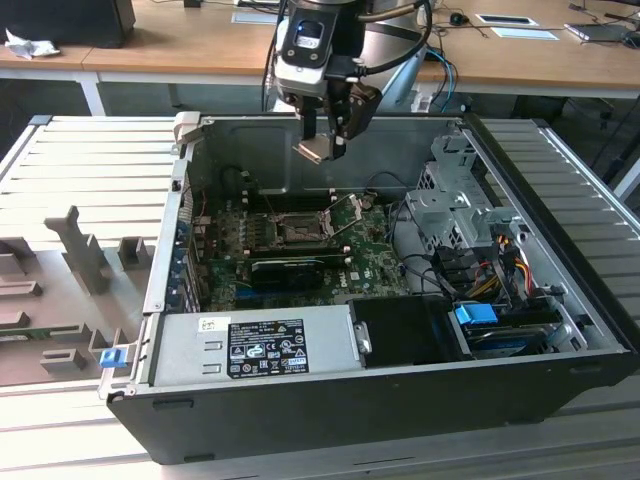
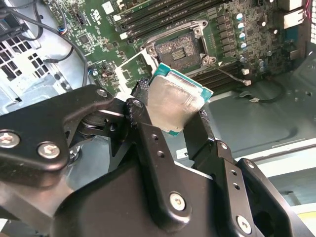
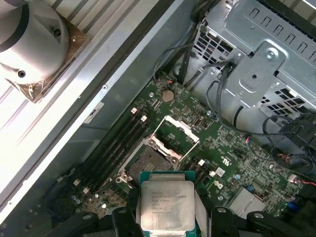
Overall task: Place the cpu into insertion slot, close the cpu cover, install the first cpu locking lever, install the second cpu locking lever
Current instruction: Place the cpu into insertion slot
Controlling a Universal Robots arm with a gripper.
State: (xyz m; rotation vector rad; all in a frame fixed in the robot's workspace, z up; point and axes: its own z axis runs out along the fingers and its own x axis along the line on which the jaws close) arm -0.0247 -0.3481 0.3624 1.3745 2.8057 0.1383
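My gripper (image 1: 322,146) hangs over the open computer case, shut on the cpu (image 1: 316,150), a small square chip with a silvery top. In both wrist views the cpu (image 2: 174,101) (image 3: 167,203) sits clamped between the black fingers (image 2: 148,133), tilted and well above the board. The insertion slot (image 1: 296,228) (image 2: 180,49) (image 3: 148,164) lies bare on the green motherboard below, its dark recess unoccupied. The cpu cover (image 3: 180,132) (image 2: 130,69) stands flipped open beside the slot. A thin locking lever (image 2: 232,75) sticks out unlatched next to the socket.
Long black memory slots (image 2: 163,15) run beside the socket, and a long black card (image 1: 295,268) lies in front of it. A power supply (image 1: 265,345) fills the case front, with a drive cage (image 1: 455,205) and cables at the exterior view's right. Grey fixtures (image 1: 70,260) stand left of the case.
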